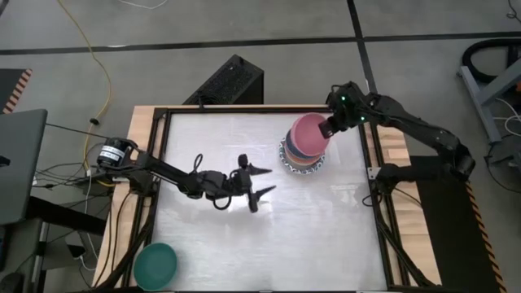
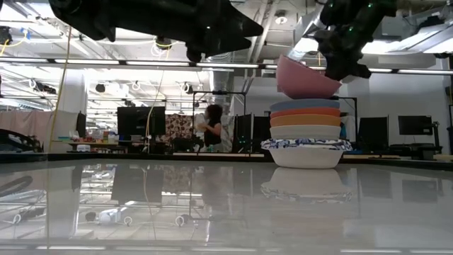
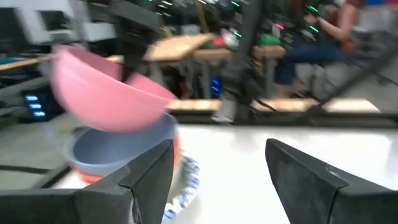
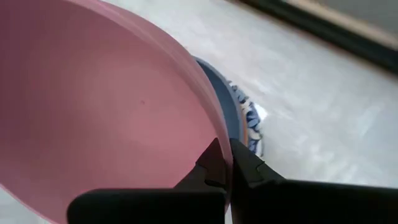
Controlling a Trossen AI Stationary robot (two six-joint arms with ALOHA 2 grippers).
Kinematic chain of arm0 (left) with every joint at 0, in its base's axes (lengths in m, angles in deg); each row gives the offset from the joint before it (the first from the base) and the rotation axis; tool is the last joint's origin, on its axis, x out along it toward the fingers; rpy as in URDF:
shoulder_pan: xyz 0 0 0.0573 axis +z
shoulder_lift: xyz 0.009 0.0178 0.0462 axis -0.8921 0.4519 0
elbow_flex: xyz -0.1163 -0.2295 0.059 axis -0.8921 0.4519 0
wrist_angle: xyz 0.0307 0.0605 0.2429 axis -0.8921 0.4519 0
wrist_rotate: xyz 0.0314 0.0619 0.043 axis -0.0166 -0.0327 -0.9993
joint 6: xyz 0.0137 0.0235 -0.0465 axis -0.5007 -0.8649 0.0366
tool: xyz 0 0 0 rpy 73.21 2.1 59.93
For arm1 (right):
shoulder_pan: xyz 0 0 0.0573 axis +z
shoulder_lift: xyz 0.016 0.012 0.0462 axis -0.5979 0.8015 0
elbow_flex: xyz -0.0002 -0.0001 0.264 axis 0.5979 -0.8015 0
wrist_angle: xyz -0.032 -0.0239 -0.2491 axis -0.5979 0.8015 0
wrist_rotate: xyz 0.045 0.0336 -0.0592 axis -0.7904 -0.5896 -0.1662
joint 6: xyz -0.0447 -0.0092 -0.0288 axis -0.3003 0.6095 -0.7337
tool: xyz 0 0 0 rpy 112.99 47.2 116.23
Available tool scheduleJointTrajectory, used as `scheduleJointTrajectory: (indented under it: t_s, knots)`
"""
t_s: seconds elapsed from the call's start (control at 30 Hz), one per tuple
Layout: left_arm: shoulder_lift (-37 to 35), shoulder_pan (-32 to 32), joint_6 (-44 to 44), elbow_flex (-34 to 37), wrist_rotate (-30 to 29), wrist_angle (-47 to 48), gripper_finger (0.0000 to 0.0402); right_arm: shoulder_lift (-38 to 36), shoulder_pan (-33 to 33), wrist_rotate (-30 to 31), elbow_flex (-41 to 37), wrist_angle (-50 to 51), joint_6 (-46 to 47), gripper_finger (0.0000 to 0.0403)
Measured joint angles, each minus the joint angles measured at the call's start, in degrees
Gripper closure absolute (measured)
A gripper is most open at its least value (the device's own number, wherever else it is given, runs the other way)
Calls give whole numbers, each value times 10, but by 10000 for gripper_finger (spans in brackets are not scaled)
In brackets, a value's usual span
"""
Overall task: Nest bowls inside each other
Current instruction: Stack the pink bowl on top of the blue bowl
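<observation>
Careful, your right gripper [image 4: 225, 163] has its fingers pinching the rim of the pink bowl [image 1: 309, 134], tilted above the stack [image 2: 306, 134] on the surface [image 1: 244, 236]; released off-centre it could slide off, while the left gripper [image 1: 262, 182] waits spread.

The pale table [image 1: 244, 244] carries two things — a bowl stack [image 1: 303, 160], a green bowl [image 1: 155, 265].

Held bowl [image 1: 308, 133] tilted atop stack [image 1: 304, 159]; lone bowl [image 1: 155, 264] far apart.
</observation>
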Motion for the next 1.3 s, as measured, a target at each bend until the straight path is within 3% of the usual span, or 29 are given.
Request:
scheduleJointTrajectory:
  t_s: [0.23,0.4,0.6,0.93,1.3]
  knots:
    - [-80,-9,34,-22,109,199,159,46,-27,-50,0,1,-19,394]
    - [-177,-8,41,-48,140,399,159,55,-24,-51,18,15,-33,394]
    - [-285,-8,71,-50,167,597,159,58,-25,-53,94,77,-36,394]
    - [-390,-8,124,-50,170,742,159,165,2,-20,190,213,-47,394]
    - [-411,-9,175,-50,169,843,159,264,22,-19,295,274,-63,394]
